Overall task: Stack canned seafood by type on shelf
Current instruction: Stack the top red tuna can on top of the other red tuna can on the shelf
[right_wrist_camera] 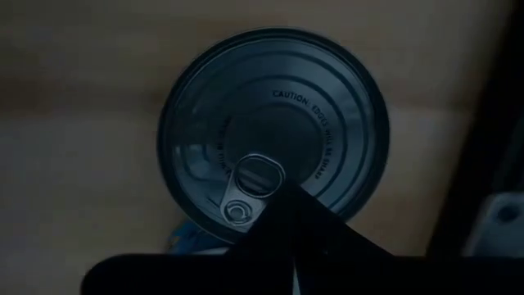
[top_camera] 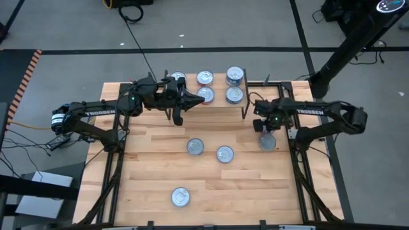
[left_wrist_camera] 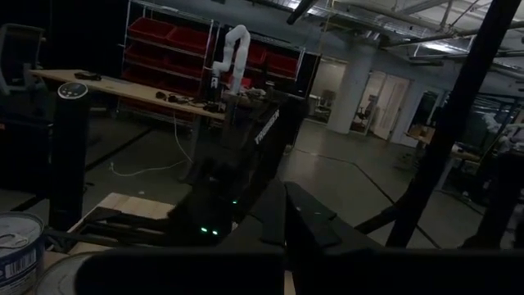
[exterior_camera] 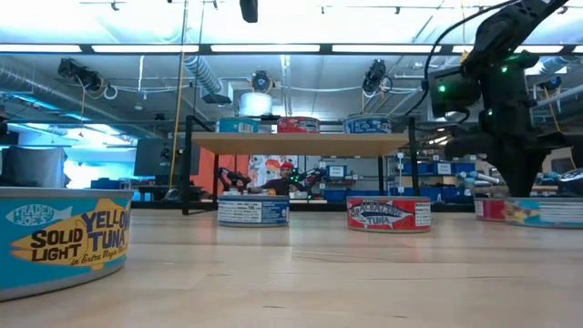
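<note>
The shelf [top_camera: 220, 110] [exterior_camera: 301, 143] stands at the table's far edge with several silver-topped cans on its plank; one of them [top_camera: 204, 94] sits at the plank's middle. My left gripper [top_camera: 193, 97] lies level over the plank, shut, its tips right beside that can. My right gripper [top_camera: 266, 126] [right_wrist_camera: 286, 201] hangs over a can [top_camera: 267, 142] [right_wrist_camera: 274, 135] near the table's right edge, fingers shut and pointing down at its pull tab. Four more cans [top_camera: 195, 147] [top_camera: 224, 154] [top_camera: 180, 197] rest on their bases on the tabletop. My left gripper's shut tips reach the middle can's left side on the plank, coming level from the table's left; I cannot tell whether they touch it. My right gripper's shut tips stand above the pull tab [right_wrist_camera: 258, 176] of the can's lid; I cannot tell whether they touch it.
The shelf's black legs [top_camera: 243, 112] stand between the two arms. Black frame rails run along the table's left and right edges [top_camera: 305, 185]. In the low view a yellow-labelled tuna can [exterior_camera: 64, 241] sits near the front edge. Bare wood lies in the table's near half.
</note>
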`<state>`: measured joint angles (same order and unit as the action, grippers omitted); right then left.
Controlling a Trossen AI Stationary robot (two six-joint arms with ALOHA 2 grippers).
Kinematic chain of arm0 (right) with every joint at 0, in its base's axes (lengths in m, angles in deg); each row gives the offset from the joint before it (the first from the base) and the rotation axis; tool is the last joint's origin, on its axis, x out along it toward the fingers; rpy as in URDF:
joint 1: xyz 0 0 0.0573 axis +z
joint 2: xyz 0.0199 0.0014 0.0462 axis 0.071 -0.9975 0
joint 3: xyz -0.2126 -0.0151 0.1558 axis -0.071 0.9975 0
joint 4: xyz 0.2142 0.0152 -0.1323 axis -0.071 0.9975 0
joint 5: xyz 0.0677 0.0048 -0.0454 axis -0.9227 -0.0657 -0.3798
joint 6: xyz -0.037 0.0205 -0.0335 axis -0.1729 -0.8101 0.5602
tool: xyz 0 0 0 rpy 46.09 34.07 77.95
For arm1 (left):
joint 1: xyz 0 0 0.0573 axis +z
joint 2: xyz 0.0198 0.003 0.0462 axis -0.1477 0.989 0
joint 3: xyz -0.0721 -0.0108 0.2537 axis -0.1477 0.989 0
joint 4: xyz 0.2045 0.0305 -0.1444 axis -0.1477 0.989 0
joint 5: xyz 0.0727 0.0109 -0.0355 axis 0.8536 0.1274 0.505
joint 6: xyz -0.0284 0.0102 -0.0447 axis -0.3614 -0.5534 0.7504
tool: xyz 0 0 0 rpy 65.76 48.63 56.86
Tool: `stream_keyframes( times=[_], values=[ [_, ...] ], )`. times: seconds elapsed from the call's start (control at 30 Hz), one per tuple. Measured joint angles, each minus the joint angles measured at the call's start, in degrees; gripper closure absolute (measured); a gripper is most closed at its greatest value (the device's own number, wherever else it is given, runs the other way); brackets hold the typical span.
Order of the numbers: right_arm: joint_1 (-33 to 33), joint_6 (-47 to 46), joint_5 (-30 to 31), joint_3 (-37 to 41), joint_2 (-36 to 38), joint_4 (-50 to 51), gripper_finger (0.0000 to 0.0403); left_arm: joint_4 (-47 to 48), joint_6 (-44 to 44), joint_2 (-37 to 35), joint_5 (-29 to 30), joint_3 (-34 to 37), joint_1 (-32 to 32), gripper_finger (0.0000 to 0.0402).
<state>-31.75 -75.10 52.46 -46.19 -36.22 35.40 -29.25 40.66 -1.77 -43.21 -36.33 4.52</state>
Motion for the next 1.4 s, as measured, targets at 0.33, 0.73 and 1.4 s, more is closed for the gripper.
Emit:
stream_keyframes(
  times=[0.33,0.73,1.4],
  values=[
    [17.79,-4.32,-10.78,0.03,-0.09,-0.86,0.0401,0.22,0.00,0.00,-0.02,0.00,0.00,0.0400],
    [32.29,1.24,-19.48,-2.93,0.41,-1.49,0.0395,0.46,0.00,0.02,-0.02,0.00,0.00,0.0400],
    [35.74,11.14,-3.87,-10.45,-4.87,-1.77,0.0273,3.32,1.50,0.02,-0.04,0.00,-0.23,0.0400]
  ],
)
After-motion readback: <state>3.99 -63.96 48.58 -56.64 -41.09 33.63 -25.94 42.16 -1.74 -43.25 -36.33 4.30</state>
